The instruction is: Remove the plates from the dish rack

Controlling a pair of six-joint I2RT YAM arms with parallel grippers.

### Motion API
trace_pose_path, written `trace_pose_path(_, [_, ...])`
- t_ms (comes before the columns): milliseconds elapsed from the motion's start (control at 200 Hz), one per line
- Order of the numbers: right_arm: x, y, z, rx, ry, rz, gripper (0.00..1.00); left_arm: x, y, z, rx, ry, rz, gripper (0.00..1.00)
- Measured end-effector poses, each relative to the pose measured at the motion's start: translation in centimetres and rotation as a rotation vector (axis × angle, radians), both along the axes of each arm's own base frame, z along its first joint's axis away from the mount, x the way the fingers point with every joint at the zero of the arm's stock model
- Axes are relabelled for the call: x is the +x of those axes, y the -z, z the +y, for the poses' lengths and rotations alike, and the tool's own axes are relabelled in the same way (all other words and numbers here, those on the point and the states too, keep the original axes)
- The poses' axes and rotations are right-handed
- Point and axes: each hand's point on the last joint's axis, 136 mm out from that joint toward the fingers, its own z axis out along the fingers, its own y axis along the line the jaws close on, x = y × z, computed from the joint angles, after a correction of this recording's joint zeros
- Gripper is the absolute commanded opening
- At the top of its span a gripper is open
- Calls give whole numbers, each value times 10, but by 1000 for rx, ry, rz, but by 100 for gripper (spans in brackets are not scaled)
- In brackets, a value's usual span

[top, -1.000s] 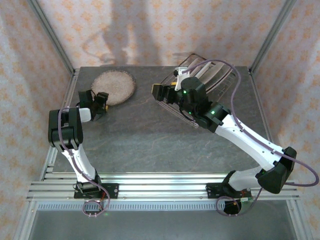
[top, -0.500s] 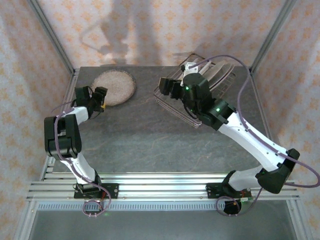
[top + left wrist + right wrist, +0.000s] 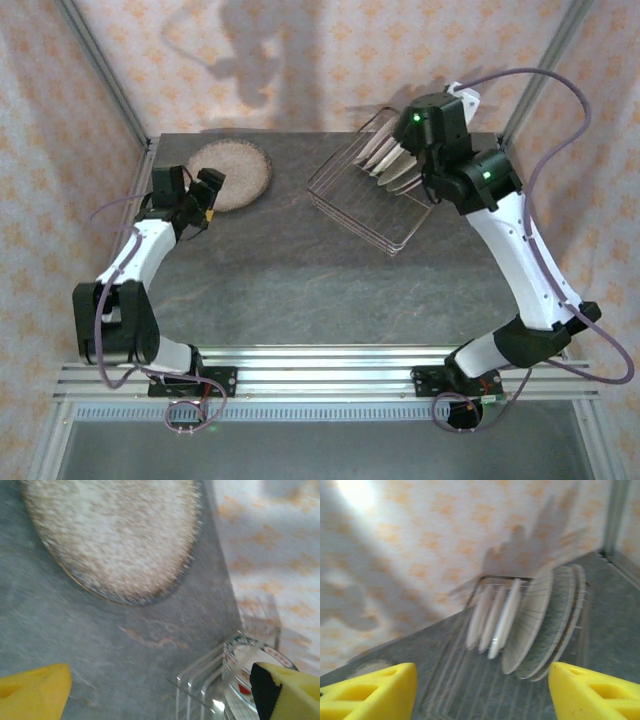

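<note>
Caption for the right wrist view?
Open right gripper faces the dish rack, plates standing on edge in it.

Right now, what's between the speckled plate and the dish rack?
That stretch is bare grey table, seen in the top view; the speckled plate lies flat, left of the dish rack.

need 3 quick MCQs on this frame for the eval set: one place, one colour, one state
1. The speckled plate lies: A) in the dish rack B) flat on the table, left of the rack C) on the floor.
2. The table is: A) dark grey B) white C) green.
3. The racked plates are: A) stacked flat B) broken C) standing on edge.

Key: 1B, it sits on bare table apart from the rack; 2A, grey stone look from above; 3C, the right wrist view shows them upright between the wires.
</note>
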Motion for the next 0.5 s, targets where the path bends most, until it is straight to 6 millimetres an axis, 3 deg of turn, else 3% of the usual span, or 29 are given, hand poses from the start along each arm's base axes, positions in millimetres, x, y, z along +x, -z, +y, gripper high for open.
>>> trace_pose_path(240, [17,35,-68,54,185,92,60,-13,-67,-47,46,84,-150,91])
trace_pose_path(500, [49,98,-104,134,259,273,57,-40,-131,-115,88,288,-324,91])
